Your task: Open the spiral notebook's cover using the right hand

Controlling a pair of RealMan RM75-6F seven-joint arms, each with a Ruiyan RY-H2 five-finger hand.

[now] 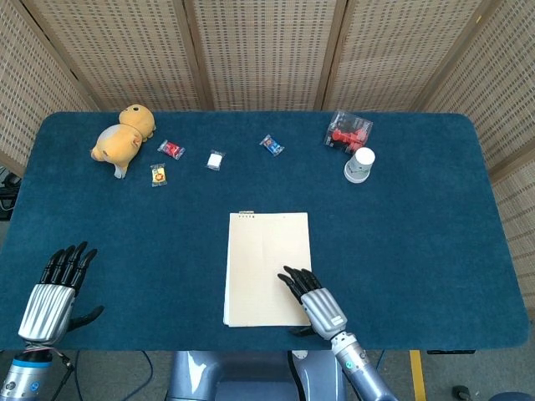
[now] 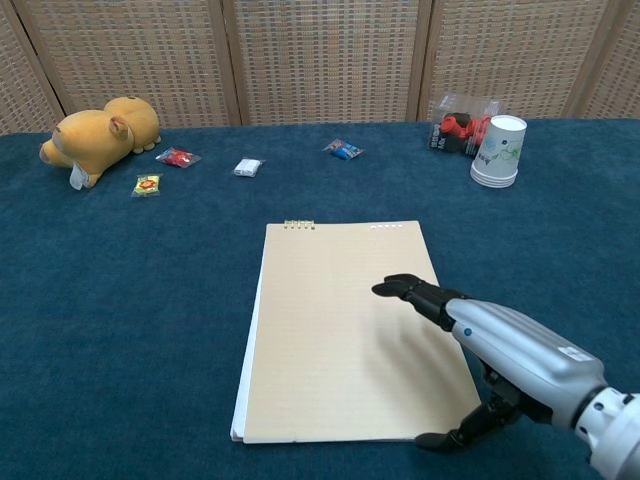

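Well, on the blue counter (image 1: pixel 418 251) the closed spiral notebook (image 2: pixel 340 320) lies flat near the front edge, its light card cover looking thin and bendy, best lifted at the free right edge where the right robot hand (image 2: pixel 500 345) hovers empty, fingers spread.

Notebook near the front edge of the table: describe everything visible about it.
The notebook is a tall rectangle with a plain tan, cardboard-looking cover, closed and lying flat on the blue table. A short bit of binding shows at its far edge, and white pages peek out along its left side. The right hand reaches over its near right part, fingers extended above the cover; actual contact cannot be confirmed. Nothing else touches it.
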